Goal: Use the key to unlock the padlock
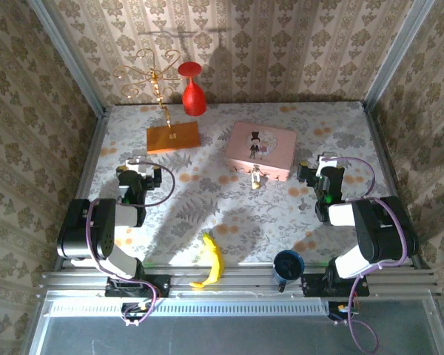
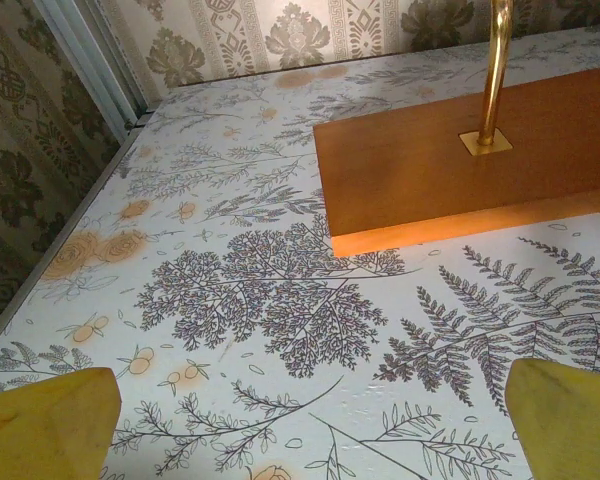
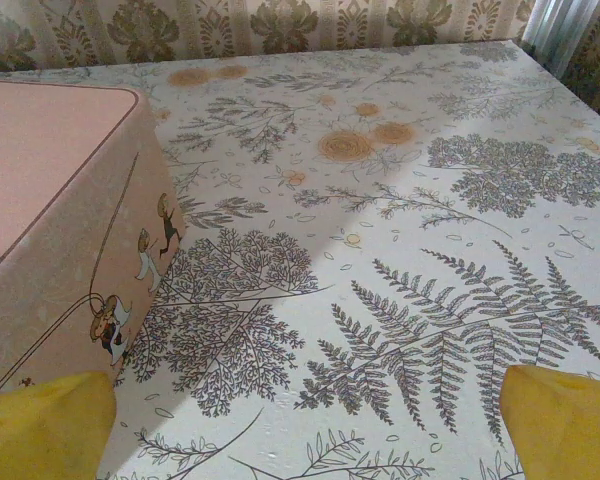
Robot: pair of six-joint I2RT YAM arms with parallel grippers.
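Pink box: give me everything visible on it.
The pink box is a flat rectangular case with rounded corners, matte pink, lid apparently shut. The lid bears a printed cartoon figure in a black top hat; the right wrist view shows small printed figures and a thin dark line on its side wall. It lies flat on the table, right of centre, slightly skewed. The padlock hangs at the middle of its near edge.

No legible text or labels anywhere
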